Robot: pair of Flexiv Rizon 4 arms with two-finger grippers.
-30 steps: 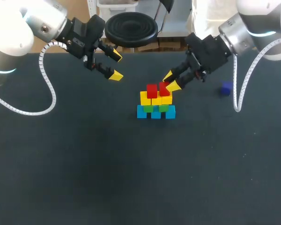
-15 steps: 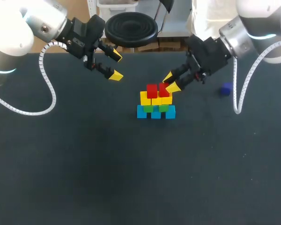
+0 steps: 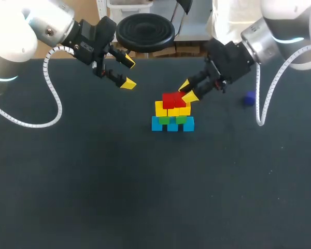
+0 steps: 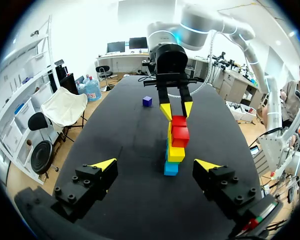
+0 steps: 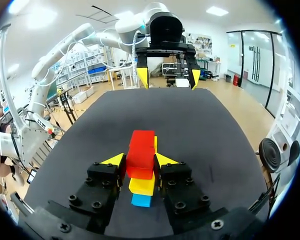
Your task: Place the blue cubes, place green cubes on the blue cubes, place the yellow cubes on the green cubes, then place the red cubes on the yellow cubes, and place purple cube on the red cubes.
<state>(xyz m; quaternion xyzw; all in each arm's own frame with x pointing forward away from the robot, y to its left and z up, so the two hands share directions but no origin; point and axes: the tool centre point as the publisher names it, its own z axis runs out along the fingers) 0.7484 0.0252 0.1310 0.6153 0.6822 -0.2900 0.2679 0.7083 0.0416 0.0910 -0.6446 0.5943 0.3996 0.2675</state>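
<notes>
As right tool grips red cube, uppermost

The head camera looks down from above and behind on the whole table, with the arms entering at far left and far right. The left wrist camera sits at the far left and faces right over the left gripper, with the stack a little way ahead. The right wrist camera faces left, very near the stack, with the right gripper closed on a red cube. All three views share the stack, and each wrist view sees the other gripper.
</notes>
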